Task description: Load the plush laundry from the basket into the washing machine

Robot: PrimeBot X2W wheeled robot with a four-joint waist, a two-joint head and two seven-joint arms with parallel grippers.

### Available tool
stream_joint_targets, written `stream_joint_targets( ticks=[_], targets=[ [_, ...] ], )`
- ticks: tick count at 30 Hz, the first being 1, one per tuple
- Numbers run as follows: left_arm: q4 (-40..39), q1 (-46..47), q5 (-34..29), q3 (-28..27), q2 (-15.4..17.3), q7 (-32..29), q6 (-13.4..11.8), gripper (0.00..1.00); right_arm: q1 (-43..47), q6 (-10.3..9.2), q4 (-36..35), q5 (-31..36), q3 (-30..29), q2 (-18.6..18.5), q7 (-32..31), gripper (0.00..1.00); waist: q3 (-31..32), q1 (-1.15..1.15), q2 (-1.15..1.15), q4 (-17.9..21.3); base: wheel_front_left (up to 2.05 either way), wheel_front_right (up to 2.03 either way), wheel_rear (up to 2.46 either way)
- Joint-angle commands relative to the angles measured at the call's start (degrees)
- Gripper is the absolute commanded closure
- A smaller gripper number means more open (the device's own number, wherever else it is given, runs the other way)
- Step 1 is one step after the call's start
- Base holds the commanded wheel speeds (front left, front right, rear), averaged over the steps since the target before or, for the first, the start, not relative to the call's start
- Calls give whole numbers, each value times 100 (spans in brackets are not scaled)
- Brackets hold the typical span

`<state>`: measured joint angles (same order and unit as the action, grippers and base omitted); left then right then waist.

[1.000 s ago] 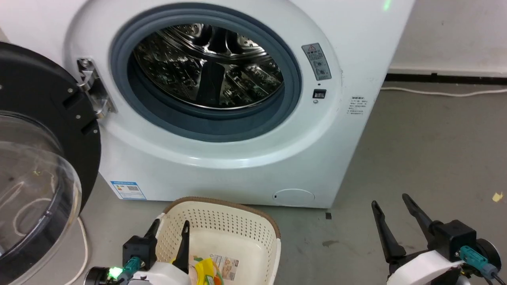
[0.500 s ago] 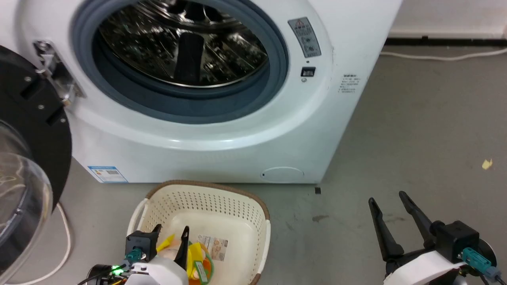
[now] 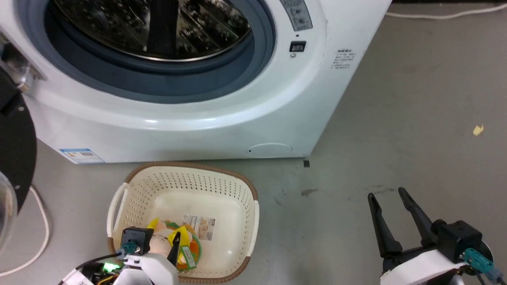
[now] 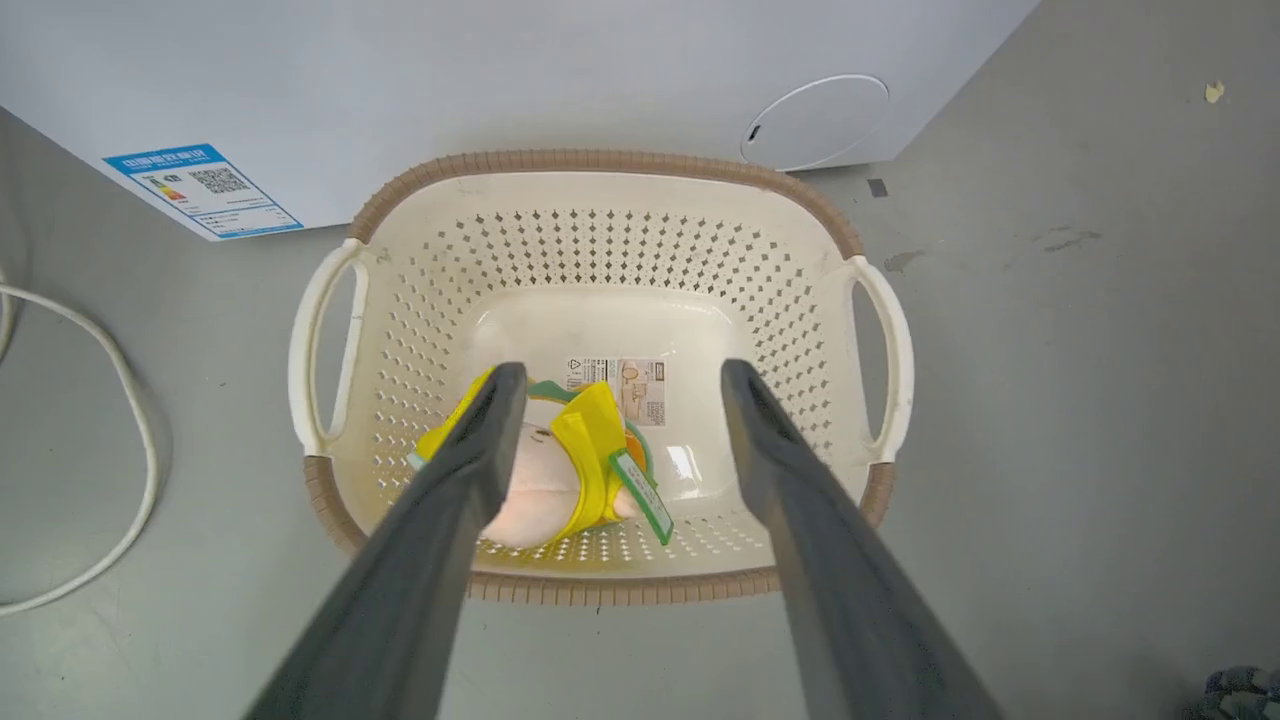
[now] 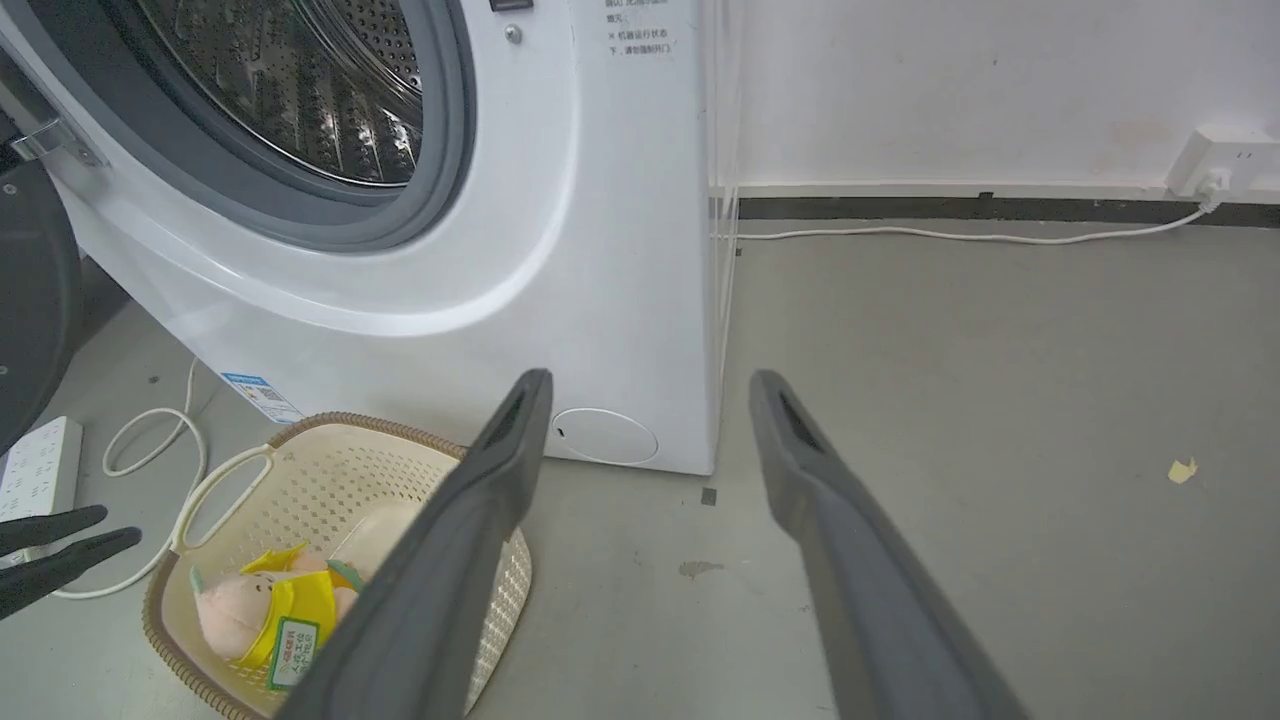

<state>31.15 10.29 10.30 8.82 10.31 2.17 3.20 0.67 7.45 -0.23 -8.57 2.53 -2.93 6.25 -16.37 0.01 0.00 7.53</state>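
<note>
Positions referred to the basket. In the basket: the plush laundry, against its near-left wall, and a paper label on its bottom, just right of the toy. Behind the basket: the washing machine, with its door out to the basket's left. Left of the basket: a cable on the floor. Above the basket's near rim: the left gripper. Well to the basket's right: the right gripper.

Basket open above; washing machine mouth unblocked.
</note>
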Motion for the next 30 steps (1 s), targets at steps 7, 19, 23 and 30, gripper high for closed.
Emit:
stream_joint_targets(
  ticks=[7, 19, 23, 30],
  targets=[
    [591, 374, -18, 353, 348, -143, 5, 0, -106, 2, -69, -195, 152, 3, 143, 0, -434, -1, 0, 177, 0, 0, 0],
    [1333, 948, 115, 674, 794, -266, 9, 0, -147, 3, -82, -468, 301, 3, 287, 0, -1064, -1, 0, 385, 0, 0, 0],
    [1572, 1185, 70, 874, 960, -311, 29, 0, -181, 3, -105, -619, 367, 3, 334, 0, -1300, -1, 0, 464, 0, 0, 0],
    [1990, 1619, 9, 1212, 1252, -395, 62, 0, -266, 3, -121, -946, 459, 4, 418, 0, -1711, -1, 0, 637, 0, 0, 0]
  ],
)
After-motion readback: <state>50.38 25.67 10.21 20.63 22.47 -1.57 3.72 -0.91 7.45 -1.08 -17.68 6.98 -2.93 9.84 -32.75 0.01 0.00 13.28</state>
